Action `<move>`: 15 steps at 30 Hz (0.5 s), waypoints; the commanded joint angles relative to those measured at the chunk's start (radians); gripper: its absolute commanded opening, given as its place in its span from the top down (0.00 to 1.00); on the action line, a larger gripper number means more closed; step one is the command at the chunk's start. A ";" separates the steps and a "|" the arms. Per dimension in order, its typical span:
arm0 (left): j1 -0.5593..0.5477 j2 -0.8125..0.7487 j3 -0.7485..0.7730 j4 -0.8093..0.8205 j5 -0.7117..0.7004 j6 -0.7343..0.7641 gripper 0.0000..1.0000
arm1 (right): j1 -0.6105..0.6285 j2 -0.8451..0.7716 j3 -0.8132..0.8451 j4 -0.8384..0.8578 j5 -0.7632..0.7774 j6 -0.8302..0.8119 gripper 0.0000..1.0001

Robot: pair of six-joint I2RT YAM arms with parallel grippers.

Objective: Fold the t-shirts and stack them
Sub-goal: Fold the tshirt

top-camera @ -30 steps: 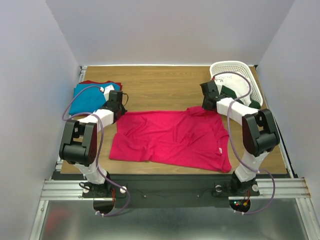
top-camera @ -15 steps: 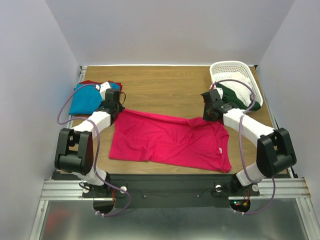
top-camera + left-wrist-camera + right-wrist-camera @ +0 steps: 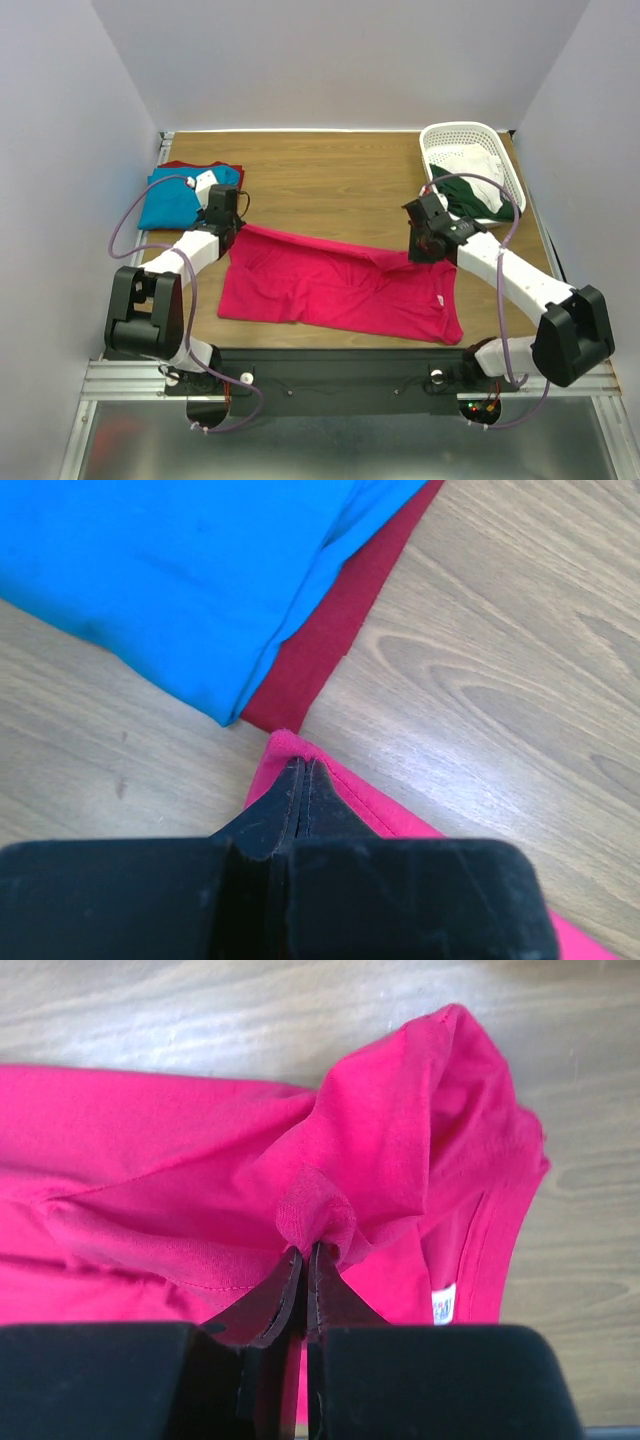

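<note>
T-shirts sit in two places on the wooden table (image 3: 330, 180). At the upper left of the overhead view a folded turquoise-blue t-shirt (image 3: 170, 203) lies on top of a dark red t-shirt (image 3: 200, 165), whose edge shows along the far side. The left wrist view shows the same pair, turquoise-blue (image 3: 170, 570) over dark red (image 3: 330, 630), with the red corner just beside the pink cloth.

Right of that stack, the left gripper (image 3: 235, 227) is a little above the table, its jaws clenched on the far left corner of the crimson-pink t-shirt (image 3: 340, 285). In its own camera the black fingertips (image 3: 303, 770) are pressed together with the pink hem (image 3: 390, 820) caught between them.

That shirt spreads across the middle of the table, wrinkled, with its far edge drawn in a line between the two grippers. Its white neck label (image 3: 438, 300) shows near the lower right corner.

The right gripper (image 3: 414, 253) pinches the far right part of the shirt. Its wrist view shows the jaws (image 3: 305, 1255) closed on a small bunch of pink fabric (image 3: 150, 1130), and the label (image 3: 443, 1305) lies just to the right.

At the upper right stands a white lattice basket (image 3: 465, 130) holding white cloth (image 3: 470, 165) and dark green cloth (image 3: 470, 192).
</note>
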 commanded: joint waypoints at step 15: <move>0.001 -0.188 -0.130 -0.032 -0.106 -0.058 1.00 | 0.057 -0.109 -0.008 -0.214 -0.017 0.075 1.00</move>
